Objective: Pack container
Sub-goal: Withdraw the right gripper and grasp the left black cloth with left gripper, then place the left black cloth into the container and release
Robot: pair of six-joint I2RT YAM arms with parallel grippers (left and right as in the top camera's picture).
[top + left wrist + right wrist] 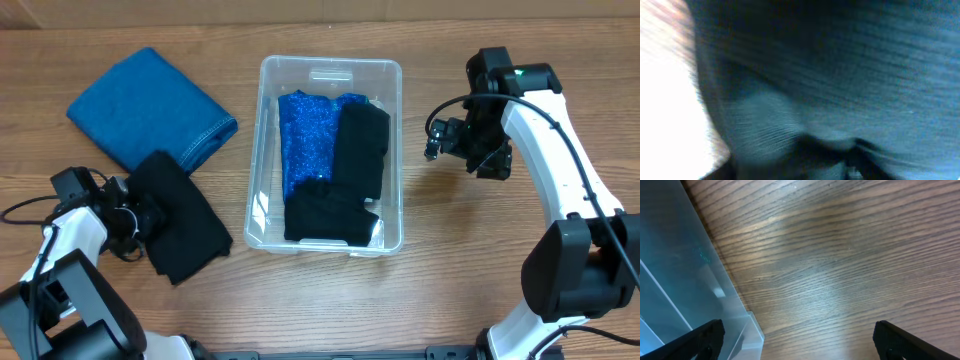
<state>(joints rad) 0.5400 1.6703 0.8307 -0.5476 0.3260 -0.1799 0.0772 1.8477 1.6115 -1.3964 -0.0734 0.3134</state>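
Several folded cloths (pixel 305 140) packed in clear rectangular plastic container (pixel 256 150); right pincer (pixel 797 332) spread wide; left pincer (pixel 135 215) against black cloth (pixel 185 225), grip state undeterminable.

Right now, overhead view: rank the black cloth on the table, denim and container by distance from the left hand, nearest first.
1. Black cloth, front left, at the left hand.
2. Denim, back left, behind the cloth.
3. Container, centre, off to the right.
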